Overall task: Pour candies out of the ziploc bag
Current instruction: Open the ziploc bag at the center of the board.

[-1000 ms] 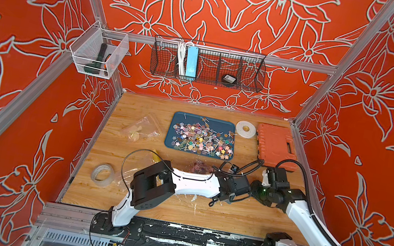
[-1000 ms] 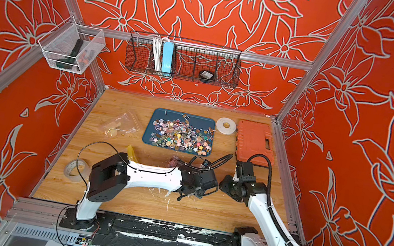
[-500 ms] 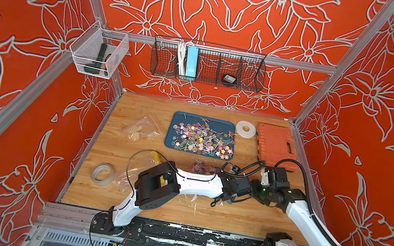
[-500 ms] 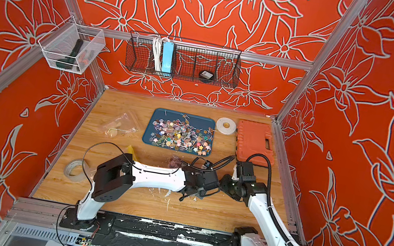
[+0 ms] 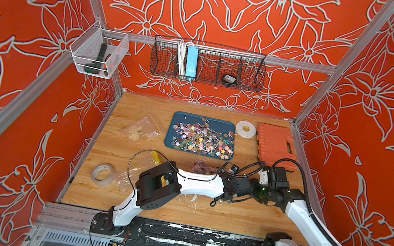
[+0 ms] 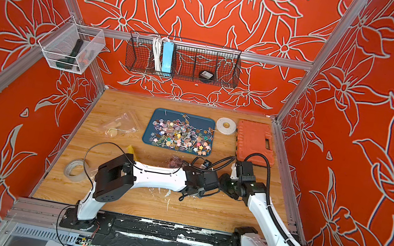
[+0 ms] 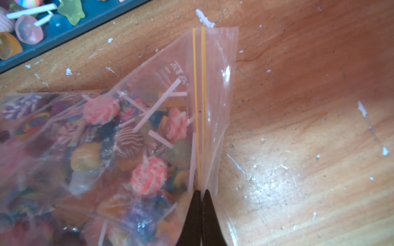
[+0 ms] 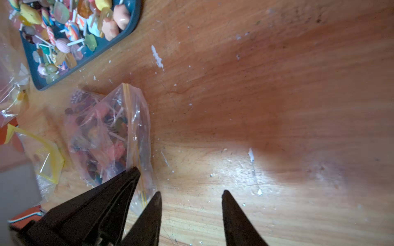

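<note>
Clamped the left end effector (image 7: 201,192) fully onto the yellow zip edge of the ziploc bag (image 7: 162,70), narrower than a second before (then slightly parted). Kept the right end effector (image 8: 191,192) half open, empty, just beside that edge. Left the bag, candies (image 7: 100,110) inside, on the worktop (image 7: 298,149) near the blue tray (image 5: 192,120) holding loose lollipops (image 5: 201,139).

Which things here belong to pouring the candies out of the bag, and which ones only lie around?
For the job:
ziploc bag; candies inside it; left gripper, shut on the bag's zip edge; right gripper, open beside it; blue tray holding loose candies.

Lying about:
white tape roll; clear tape roll; orange case; second plastic bag; wire basket.
</note>
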